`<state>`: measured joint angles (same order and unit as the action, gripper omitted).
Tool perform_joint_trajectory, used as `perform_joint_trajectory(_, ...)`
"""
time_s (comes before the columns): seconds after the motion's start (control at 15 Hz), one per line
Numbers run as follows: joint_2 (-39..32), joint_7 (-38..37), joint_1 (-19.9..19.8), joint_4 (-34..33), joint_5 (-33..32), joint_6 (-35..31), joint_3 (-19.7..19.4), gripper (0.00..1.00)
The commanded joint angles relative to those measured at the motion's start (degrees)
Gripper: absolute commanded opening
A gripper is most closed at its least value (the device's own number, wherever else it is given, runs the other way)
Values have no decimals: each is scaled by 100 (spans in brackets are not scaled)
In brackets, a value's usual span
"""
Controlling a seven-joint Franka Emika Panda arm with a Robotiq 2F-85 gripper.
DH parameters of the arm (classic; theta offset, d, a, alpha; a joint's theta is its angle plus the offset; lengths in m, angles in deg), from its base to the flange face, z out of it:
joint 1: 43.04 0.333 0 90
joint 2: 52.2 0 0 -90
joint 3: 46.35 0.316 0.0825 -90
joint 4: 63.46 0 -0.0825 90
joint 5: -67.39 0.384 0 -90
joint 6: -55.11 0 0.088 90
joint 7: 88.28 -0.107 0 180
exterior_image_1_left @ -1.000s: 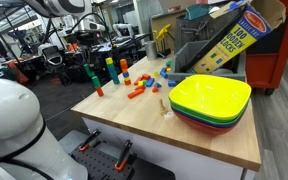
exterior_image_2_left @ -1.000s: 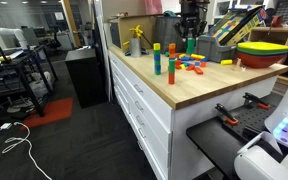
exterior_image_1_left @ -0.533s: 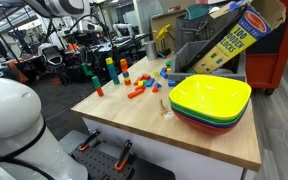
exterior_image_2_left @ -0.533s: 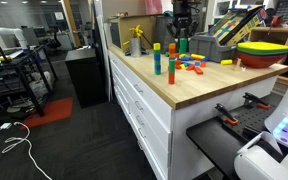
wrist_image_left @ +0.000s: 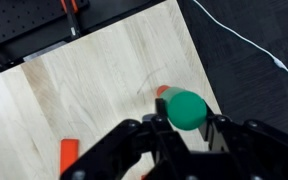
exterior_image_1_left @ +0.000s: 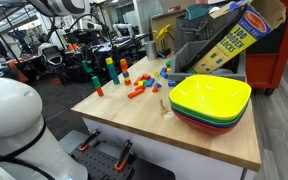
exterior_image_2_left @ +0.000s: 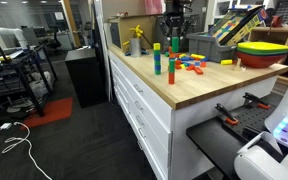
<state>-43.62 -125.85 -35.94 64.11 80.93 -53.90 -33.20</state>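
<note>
You worked over a long wooden desk (exterior_image_2_left: 196, 86) with drawers under one long edge. At its end nearest the robot's base sat a stack of bowls (exterior_image_1_left: 210, 100), a yellow one on top, close to the corner. Behind them, along the back edge, a big box of wooden blocks (exterior_image_1_left: 230, 35) leaned at a tilt.

Your end effector (exterior_image_2_left: 174, 30) hung over the drawer-side edge, pointing straight down. Its jaws were closed partway, gripping a green block (wrist_image_left: 187, 108) between the two fingers. In the wrist view you saw that block end-on, held upright. It was directly over a green block on top of a red block (wrist_image_left: 162, 91) standing on the desk just beside that edge. I could not tell whether the two green blocks touched.

A loose scatter of colored blocks (exterior_image_2_left: 192, 63) lay further in from the edge, toward the bowls. A small orange block (wrist_image_left: 69, 152) lay flat on the bare wood, apart from the red one.
</note>
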Motion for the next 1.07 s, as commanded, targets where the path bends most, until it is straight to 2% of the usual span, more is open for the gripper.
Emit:
perform_joint_trajectory(0.0, -261, -237, 52, -299, -118, -59, -25, 8)
perform_joint_trajectory(1.0, -679, -240, 69, -528, -471, -164, -157, 8)
